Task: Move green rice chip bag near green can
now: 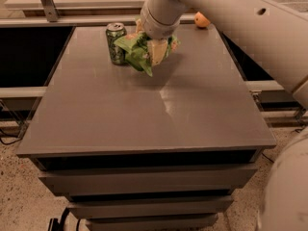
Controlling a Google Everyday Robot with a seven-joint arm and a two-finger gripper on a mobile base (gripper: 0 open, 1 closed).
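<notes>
Grey tabletop filled the view, with the green can upright at its far left and an orange fruit by the far edge. Just right of the can, the gripper was opening on the crumpled green rice chip bag, whose left end almost met the can. The carry looked nearly done; what was left, by my judgement, was to finish letting the bag go

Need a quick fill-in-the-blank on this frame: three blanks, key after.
1. The claw is releasing the green rice chip bag just to the ____ of the green can, as the camera sees it.
2. The green can stands ____ on the table.
3. The round fruit at the back is ____ in colour.
Missing: right; upright; orange.
</notes>
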